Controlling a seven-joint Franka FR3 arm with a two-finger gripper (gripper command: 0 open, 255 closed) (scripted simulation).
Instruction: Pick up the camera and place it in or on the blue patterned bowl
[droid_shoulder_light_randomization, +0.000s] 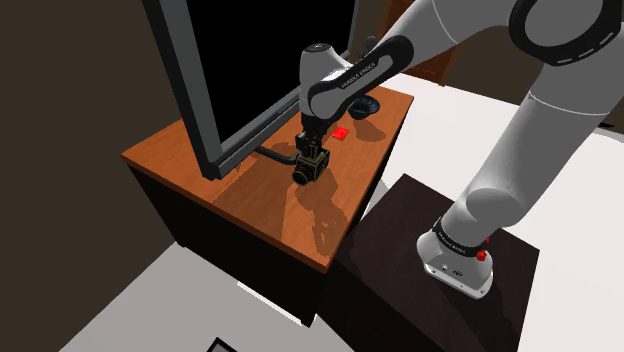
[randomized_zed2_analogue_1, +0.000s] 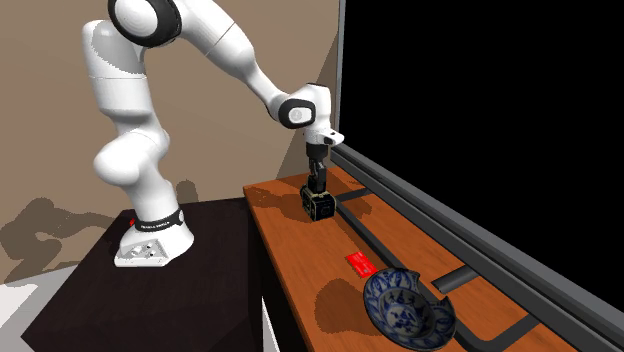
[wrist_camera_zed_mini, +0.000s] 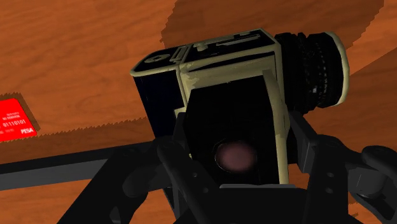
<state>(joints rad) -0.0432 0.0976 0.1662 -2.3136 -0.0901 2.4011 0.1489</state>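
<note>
Clasping the camera (randomized_zed2_analogue_1: 322, 207) tight between both fingers, the end effector (randomized_zed2_analogue_1: 318, 192) holds it over the wooden desk (randomized_zed2_analogue_1: 300, 250), a red card (randomized_zed2_analogue_1: 361, 264) lying farther along and the blue patterned bowl (randomized_zed2_analogue_1: 385, 287) beyond that.

A wooden tabletop (droid_shoulder_light_randomization: 270, 195) of warm reddish-brown grain runs from the shoulder view's 9 o'clock toward 1 o'clock. It rests on a dark cabinet body (droid_shoulder_light_randomization: 230, 240). Toward 11 o'clock a large black panel (droid_shoulder_light_randomization: 270, 60) in a grey frame (droid_shoulder_light_randomization: 195, 110) stands on it, its dark foot (droid_shoulder_light_randomization: 272, 155) lying flat on the wood. A dim brown wall (droid_shoulder_light_randomization: 80, 80) fills 9 to 11 o'clock, and pale floor (droid_shoulder_light_randomization: 150, 300) spreads at 7 o'clock. In the second exterior view the panel takes 1 to 4 o'clock, a tan wall (randomized_zed2_analogue_1: 300, 40) sits at 12, and soft shadows darken it near 8 o'clock.
</note>
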